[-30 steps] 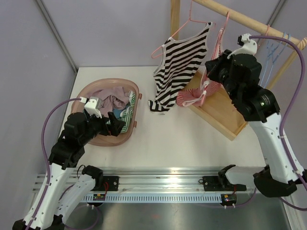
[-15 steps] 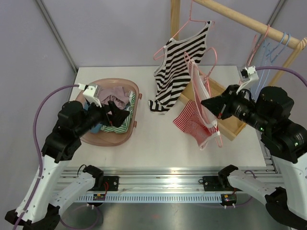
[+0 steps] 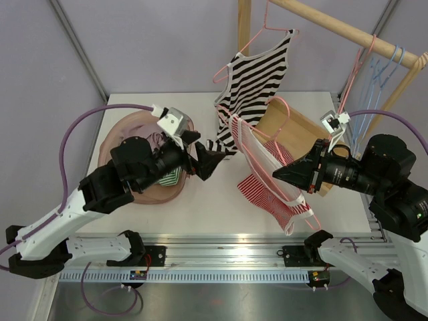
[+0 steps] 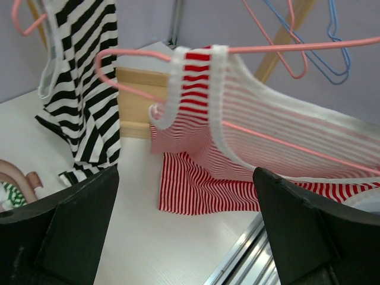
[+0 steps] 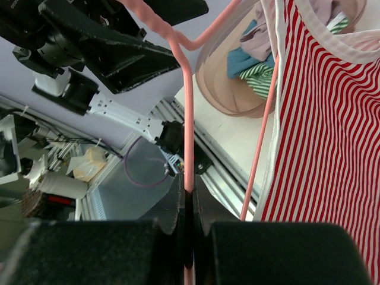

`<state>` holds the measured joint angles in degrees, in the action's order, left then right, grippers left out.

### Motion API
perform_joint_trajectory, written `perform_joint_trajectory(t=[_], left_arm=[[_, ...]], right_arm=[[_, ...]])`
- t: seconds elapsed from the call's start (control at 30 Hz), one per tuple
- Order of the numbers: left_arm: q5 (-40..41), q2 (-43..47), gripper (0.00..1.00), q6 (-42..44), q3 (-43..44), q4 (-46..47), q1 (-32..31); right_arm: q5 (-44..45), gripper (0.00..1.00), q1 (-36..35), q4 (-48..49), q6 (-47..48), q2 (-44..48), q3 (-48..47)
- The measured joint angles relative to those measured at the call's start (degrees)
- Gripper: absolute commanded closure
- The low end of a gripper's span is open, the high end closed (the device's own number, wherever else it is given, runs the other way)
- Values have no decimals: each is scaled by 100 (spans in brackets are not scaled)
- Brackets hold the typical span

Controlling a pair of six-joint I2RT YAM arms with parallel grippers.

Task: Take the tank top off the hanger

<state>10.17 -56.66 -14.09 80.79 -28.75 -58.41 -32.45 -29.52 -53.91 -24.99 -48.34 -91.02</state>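
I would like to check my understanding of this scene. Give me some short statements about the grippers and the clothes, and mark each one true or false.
1. The right gripper is shut on the pink hanger that carries the red-striped tank top. True.
2. The left gripper is shut on the red-striped tank top. False: its jaws are wide open and it holds nothing.
3. The black-and-white striped top lies in the basket. False: it hangs on its own hanger from the wooden rail.
4. The red-striped tank top is on its hanger, with the straps over the wire. True.
5. The basket holds several garments. True.
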Motion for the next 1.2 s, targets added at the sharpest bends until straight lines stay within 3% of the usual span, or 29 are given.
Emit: perform_joint_trajectory(t=[0.17, 0.33, 0.47, 0.6, 0.7, 0.83, 1.0, 1.2], left_arm=[[1034, -192, 1, 560, -181, 595, -1034], [1685, -634, 3, 922, -181, 1021, -1257], [2046, -973, 23, 1119, -181, 1276, -1257], [2312, -1191, 61, 1228, -181, 1386, -1257], [2481, -1211, 67, 1296, -179, 1447, -1281], [2723, -1161, 100, 1314, -181, 1510, -1272], [2999, -988, 100, 1222, -181, 1290, -929], [3040, -654, 100, 522, -179, 575, 177]], right_arm=[[-374, 100, 0, 46, -155, -4, 101], [-647, 100, -2, 264, -258, 79, 168], [-778, 100, -2, 369, -299, 186, 306], [-754, 100, 0, 354, -284, 223, 334], [-680, 100, 0, 297, -214, 225, 334], [-531, 100, -2, 293, -87, 249, 365], [-549, 100, -2, 278, 107, 304, 568], [-713, 100, -2, 214, 455, 603, 1051]])
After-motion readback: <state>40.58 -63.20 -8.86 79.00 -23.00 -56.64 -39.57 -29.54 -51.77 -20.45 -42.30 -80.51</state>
